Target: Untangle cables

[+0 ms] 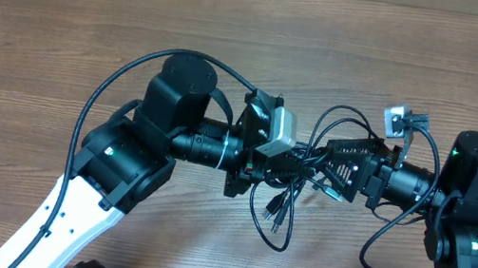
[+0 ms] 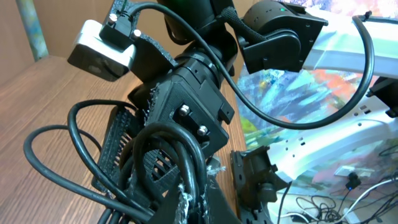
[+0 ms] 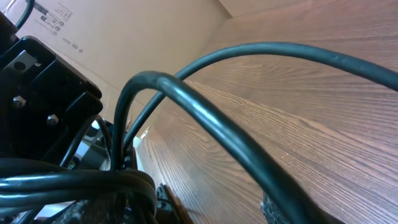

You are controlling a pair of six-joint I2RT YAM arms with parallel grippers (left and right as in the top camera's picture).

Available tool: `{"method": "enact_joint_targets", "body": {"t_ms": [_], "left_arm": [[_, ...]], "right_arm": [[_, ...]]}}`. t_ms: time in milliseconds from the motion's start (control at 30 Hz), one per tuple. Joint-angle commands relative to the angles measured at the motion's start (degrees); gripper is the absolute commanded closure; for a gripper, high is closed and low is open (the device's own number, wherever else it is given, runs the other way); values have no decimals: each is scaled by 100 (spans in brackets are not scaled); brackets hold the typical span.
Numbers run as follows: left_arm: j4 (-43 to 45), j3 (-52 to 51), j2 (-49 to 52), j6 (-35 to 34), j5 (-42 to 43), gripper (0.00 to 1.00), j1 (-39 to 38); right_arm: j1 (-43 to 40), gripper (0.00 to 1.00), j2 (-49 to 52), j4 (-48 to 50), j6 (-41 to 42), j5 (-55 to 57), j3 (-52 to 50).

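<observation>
At the cables [image 1: 276, 209] — left hand [image 1: 300, 161], right hand [image 1: 318, 169] — close together

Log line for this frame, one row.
cables: one bunch, loops trailing | left pincer: at the bunch, grip unclear | right pincer: at the bunch, grip unclear

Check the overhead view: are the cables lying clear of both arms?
No, the cables bunch between the left arm and the right arm, whose jaws meet at them.

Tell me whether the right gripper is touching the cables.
Touching. Left wrist view: the cables loop tight against the ribbed fingers of the right gripper.
</observation>
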Motion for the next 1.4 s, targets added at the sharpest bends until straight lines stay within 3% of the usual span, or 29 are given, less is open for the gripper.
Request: {"method": "enact_joint_targets", "body": {"t_ms": [0, 367, 833, 967, 1033, 1367], "left_arm": [[-44, 87, 55, -116, 297, 96, -179], [-256, 87, 55, -114, 420, 96, -638], [-605, 87, 52, -116, 457, 96, -658], [-605, 87, 50, -116, 577, 96, -658], [-605, 87, 52, -116, 581, 96, -658], [-601, 87, 50, -114, 879, 96, -649]], "right_arm": [[17, 32, -7, 81, 17, -74, 66], [17, 31, -7, 63, 22, 74, 66], [17, 32, -7, -11, 173, 356, 66], [15, 31, -7, -232, 177, 852, 66], [15, 25, -7, -365, 319, 1261, 66], [15, 24, -7, -846, 612, 2636, 66]]}}
